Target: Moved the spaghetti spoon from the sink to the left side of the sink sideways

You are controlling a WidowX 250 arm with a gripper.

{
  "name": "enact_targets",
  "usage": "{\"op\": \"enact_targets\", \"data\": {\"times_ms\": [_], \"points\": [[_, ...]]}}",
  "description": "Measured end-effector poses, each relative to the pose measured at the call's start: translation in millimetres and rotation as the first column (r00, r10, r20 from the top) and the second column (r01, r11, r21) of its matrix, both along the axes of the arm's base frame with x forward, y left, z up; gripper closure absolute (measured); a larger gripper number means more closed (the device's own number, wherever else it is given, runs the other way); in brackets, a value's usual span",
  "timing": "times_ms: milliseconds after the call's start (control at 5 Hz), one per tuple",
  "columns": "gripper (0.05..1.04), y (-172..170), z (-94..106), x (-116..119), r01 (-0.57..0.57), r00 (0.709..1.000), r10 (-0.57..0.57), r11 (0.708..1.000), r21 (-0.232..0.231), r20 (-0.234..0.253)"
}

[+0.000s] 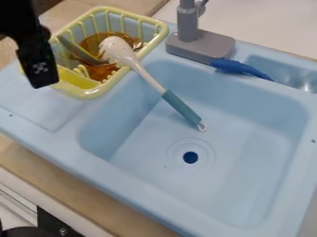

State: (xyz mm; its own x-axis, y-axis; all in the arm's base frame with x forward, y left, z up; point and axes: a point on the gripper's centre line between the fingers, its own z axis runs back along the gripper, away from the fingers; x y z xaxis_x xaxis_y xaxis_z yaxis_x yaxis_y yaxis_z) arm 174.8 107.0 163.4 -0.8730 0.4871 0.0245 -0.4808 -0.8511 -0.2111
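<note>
I am logging the gripper (38, 65) at ten o'clock of the camera view, its upper body running off the frame and its dark shape covering part of the yellow basket (92, 94) at eleven; I am failing to make out whether it is standing spread or pressed together, so I cannot tell. Inside the basket I am listing an amber, see-through item (93, 41) and a grey, blade-like piece (79, 50), both partly covering one another, their full outlines escaping me. The grey faucet (199, 44), toward one o'clock, is losing its top to the frame edge; a blue object (238, 68), between one and two, is lying behind the basin, its kind unclear to me. A black item (20, 232) at seven is being cut off by the lower edge. Entry, spaghetti spoon (119, 52): one, pale head, teal handle, lying apart from the gripper; its head is sitting at two o'clock from the gripper, over the basket's sink-side rim, and its handle is slanting down toward five o'clock into the blue sink (248, 152), the looped end pointing toward the basin floor, up from the dark drain (191, 157).
</note>
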Motion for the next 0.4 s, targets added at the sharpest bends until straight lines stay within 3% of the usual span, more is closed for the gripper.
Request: {"op": "enact_targets", "data": {"times_ms": [200,400], "points": [[0.089,15.9,-0.8,5.8,0.004,1.000,-0.004,1.000,-0.022,-0.005],[0.089,30.6,2.5,17.7,0.227,0.972,-0.227,0.974,-0.008,-0.058]]}}
